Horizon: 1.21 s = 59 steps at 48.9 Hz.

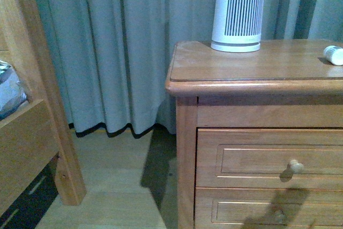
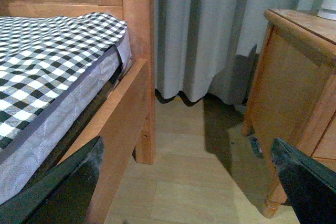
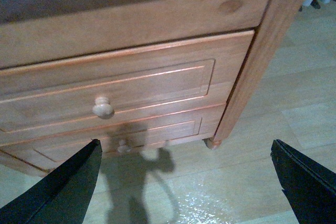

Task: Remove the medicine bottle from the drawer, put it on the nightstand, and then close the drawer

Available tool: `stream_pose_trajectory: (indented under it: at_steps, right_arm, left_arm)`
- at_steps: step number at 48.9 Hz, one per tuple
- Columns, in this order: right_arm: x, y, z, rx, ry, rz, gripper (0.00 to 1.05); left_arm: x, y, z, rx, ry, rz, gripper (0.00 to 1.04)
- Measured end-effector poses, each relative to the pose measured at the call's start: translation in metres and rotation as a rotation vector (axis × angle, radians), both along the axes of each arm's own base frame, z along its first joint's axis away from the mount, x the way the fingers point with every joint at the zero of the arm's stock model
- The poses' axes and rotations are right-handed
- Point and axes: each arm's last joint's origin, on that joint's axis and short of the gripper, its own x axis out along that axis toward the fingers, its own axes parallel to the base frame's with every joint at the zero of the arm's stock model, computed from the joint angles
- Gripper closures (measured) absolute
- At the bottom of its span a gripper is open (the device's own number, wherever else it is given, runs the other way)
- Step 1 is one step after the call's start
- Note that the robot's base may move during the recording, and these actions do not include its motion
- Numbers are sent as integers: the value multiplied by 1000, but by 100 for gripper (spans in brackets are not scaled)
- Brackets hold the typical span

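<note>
Small white medicine bottle (image 1: pixel 333 55) lying on its side at the far right of the nightstand (image 1: pixel 257 68) top, partly cut by the frame edge; plain, smooth, cylindrical, with the rounded end facing left. Well apart from the tall white ribbed cylinder (image 1: pixel 238 10) standing upright further back on the same glossy top. Orange-brown wood throughout, rounded front edge catching a pale streak of light.

Below the top, the drawer (image 1: pixel 270 159) sits flush in the cabinet front, framed panel face, round pale knob (image 1: pixel 295 166) in the middle. Same knob (image 3: pixel 103 107) seen from the right wrist, with the shallower drawer (image 3: pixel 152 132) and its smaller knob (image 3: pixel 124 147) under it, both closed.

Left gripper (image 2: pixel 189 182) spread wide, empty, over pale floorboards (image 2: pixel 184 171) between the wooden bed frame (image 2: pixel 131 77) with its checked mattress cover (image 2: pixel 47 61) and the nightstand's left side. Right gripper (image 3: pixel 186 182) likewise parted wide, nothing held, in front of the drawers, its shadow falling on the lower panel and the floor. Grey curtain (image 1: pixel 107 46) behind.
</note>
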Motion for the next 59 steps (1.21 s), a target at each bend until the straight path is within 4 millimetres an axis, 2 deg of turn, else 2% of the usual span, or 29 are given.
stream_pose_trajectory:
  at_steps: [7, 14, 18, 23, 27, 32, 38, 40, 46, 52, 56, 59]
  right_arm:
    - [-57, -9, 47, 22, -112, 0, 7]
    - [-96, -6, 67, -17, -202, 38, 7]
    - [-111, -3, 70, -35, -265, 66, 7]
    - [-127, 5, 59, -75, -321, 60, 7]
    - [-128, 13, 42, -66, -291, 93, 7]
    - [-128, 15, 40, -62, -285, 103, 7]
    - [-129, 19, 36, -73, -406, 281, 25]
    - [-129, 19, 35, -77, -416, 294, 31]
    - [-129, 19, 23, -93, -405, 294, 60]
    - [-129, 19, 18, -95, -406, 296, 81]
    - [-129, 19, 15, -97, -408, 296, 100]
    - [-129, 19, 12, -100, -408, 296, 102]
  left_arm:
    - [0, 0, 0, 0, 0, 0, 7]
    - [0, 0, 0, 0, 0, 0, 7]
    - [0, 0, 0, 0, 0, 0, 7]
    - [0, 0, 0, 0, 0, 0, 7]
    - [0, 0, 0, 0, 0, 0, 7]
    - [0, 0, 0, 0, 0, 0, 7]
    - [0, 0, 0, 0, 0, 0, 7]
    - [0, 0, 0, 0, 0, 0, 7]
    - [0, 0, 0, 0, 0, 0, 7]
    - [0, 0, 0, 0, 0, 0, 7]
    - [0, 0, 0, 0, 0, 0, 7]
    - [0, 0, 0, 0, 0, 0, 7]
